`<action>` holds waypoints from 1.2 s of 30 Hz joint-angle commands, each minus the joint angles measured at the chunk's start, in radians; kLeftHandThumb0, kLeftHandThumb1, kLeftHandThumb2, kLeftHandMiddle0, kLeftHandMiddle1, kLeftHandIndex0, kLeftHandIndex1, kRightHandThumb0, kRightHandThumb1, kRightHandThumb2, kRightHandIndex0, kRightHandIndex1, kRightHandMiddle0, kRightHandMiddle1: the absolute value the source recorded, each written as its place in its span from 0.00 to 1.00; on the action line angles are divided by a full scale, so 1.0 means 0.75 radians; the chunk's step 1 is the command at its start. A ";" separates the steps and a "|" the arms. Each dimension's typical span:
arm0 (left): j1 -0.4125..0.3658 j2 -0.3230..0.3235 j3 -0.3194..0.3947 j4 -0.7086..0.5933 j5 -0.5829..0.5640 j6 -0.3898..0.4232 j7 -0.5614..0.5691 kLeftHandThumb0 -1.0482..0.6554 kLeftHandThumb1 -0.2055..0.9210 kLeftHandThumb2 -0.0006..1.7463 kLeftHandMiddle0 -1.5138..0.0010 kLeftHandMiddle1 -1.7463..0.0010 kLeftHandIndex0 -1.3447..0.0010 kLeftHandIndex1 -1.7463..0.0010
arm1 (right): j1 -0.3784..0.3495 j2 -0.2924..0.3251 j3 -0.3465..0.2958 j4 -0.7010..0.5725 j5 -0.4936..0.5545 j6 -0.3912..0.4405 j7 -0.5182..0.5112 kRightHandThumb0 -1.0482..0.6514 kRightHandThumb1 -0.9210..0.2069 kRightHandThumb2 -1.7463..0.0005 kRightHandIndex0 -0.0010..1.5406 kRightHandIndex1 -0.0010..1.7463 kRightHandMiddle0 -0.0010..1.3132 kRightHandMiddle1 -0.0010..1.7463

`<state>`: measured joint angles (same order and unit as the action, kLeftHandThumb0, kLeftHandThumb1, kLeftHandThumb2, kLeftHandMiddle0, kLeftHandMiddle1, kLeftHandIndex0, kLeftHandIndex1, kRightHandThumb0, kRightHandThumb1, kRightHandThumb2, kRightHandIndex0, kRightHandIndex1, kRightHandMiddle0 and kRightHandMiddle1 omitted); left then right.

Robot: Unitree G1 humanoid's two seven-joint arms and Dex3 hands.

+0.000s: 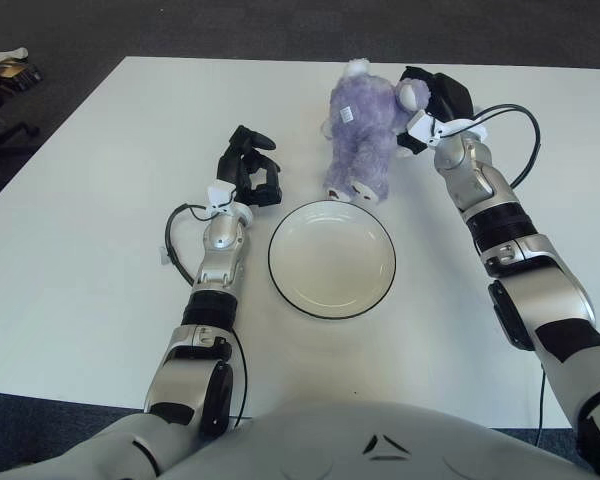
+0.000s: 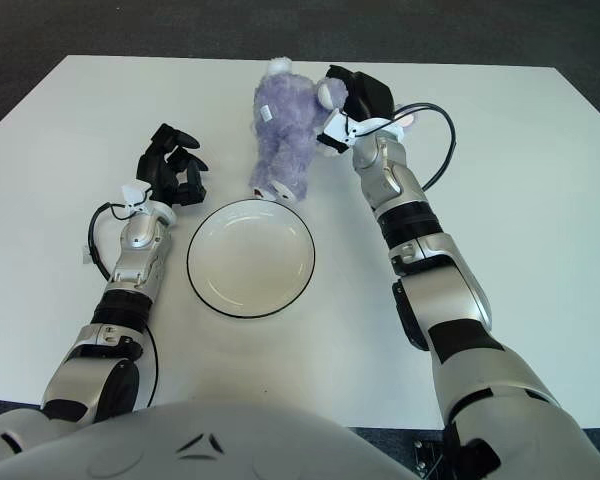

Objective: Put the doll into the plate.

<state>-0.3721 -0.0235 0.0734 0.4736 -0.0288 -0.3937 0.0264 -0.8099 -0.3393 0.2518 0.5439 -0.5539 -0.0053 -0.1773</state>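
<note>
Both eyes on head, looking forward and down, close over white table (image 1: 100,150). Side by side, slightly offset. Shared: most of the tabletop, both arms, dark floor (image 1: 280,25) beyond.

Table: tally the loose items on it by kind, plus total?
Purple plush doll: 1, held upright beyond the plate, the right hand gripping its right side.
White round plate with dark rim: 1, nothing in it.
Total: 2.
The left hand shows left of the plate, holding nothing.
</note>
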 commanded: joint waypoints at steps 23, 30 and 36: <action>0.017 -0.009 0.008 0.141 -0.030 -0.034 -0.057 0.61 0.40 0.81 0.52 0.03 0.70 0.00 | 0.031 -0.091 -0.023 -0.378 -0.098 0.208 0.226 0.98 0.81 0.03 0.57 1.00 0.94 1.00; 0.003 0.000 0.010 0.171 -0.031 -0.048 -0.064 0.61 0.39 0.81 0.59 0.01 0.63 0.00 | 0.023 -0.102 -0.022 -0.529 -0.120 0.314 0.347 0.99 0.82 0.02 0.58 1.00 0.94 1.00; -0.011 0.010 0.010 0.201 -0.027 -0.067 -0.078 0.61 0.40 0.80 0.63 0.00 0.61 0.00 | 0.026 -0.097 -0.024 -0.600 -0.143 0.373 0.398 0.99 0.83 0.01 0.58 1.00 0.94 1.00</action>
<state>-0.4256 -0.0184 0.0781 0.5752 -0.0476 -0.4259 -0.0244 -0.7845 -0.4049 0.2383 0.1325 -0.6462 0.2547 0.1051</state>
